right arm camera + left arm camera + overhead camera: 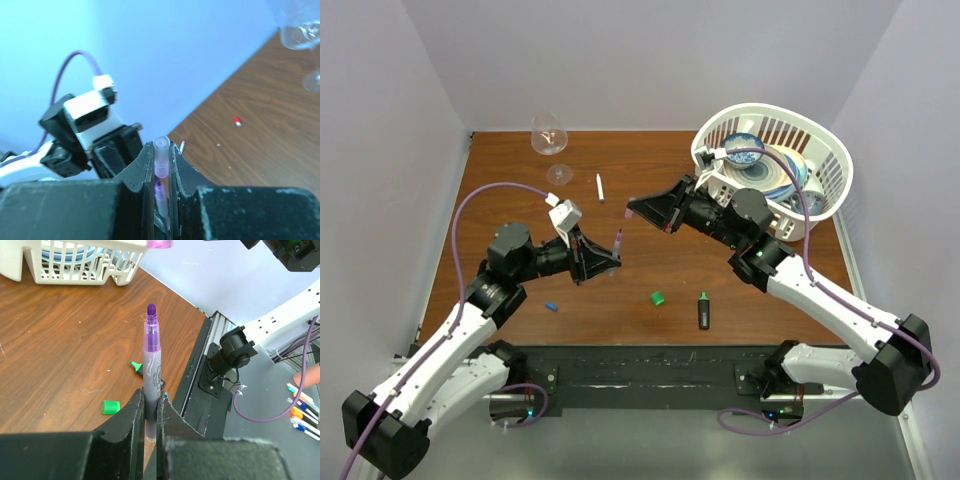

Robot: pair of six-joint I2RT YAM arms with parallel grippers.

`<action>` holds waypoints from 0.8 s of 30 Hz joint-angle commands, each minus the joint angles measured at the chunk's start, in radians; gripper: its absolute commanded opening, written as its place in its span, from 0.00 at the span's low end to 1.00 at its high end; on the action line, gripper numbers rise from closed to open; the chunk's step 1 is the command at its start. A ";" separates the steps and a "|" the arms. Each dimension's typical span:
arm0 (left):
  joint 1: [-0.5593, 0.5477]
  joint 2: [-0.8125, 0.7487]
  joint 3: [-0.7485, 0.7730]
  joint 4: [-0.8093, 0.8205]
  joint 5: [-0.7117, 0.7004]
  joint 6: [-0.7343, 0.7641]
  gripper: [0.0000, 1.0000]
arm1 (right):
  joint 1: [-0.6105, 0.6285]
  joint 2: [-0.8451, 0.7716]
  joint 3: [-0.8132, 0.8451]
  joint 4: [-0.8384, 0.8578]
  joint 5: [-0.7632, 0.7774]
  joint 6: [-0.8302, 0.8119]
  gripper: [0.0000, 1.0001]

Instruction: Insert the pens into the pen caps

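Top view: left of the white basket (838, 182), the left fingers (605, 257) clamp the purple pen (618, 238) by its lower barrel; the right fingers (648, 210), nearer the basket, pinch its cap (630, 212). Left wrist: the barrel looks light, stiff and slick; the low grip suits it. Right wrist: the tiny cap, clamped mid-body, may twist.

Purple pen (151, 340): lower barrel buried inside the left pincer (151, 392), barrel print unreadable. Black marker (136, 367) behind it, only the green tip and a sliver showing. Purple cap (161, 160): lower half sunk in the right pincer (161, 149), blurred. Wine glass (300, 30) cropped at the frame corner, out of focus. Red cap (237, 120) on the tabletop (280, 150): a speck, shape unreadable. Basket (75, 265) cut off at the top.
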 commanded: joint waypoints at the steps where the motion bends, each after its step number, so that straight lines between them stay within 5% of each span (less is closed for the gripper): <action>1: 0.000 0.001 -0.016 0.070 0.036 -0.028 0.00 | 0.012 0.012 -0.002 0.144 -0.074 -0.001 0.00; 24: 0.000 -0.022 -0.018 0.072 0.034 -0.015 0.00 | 0.055 0.015 -0.071 0.109 -0.121 -0.095 0.00</action>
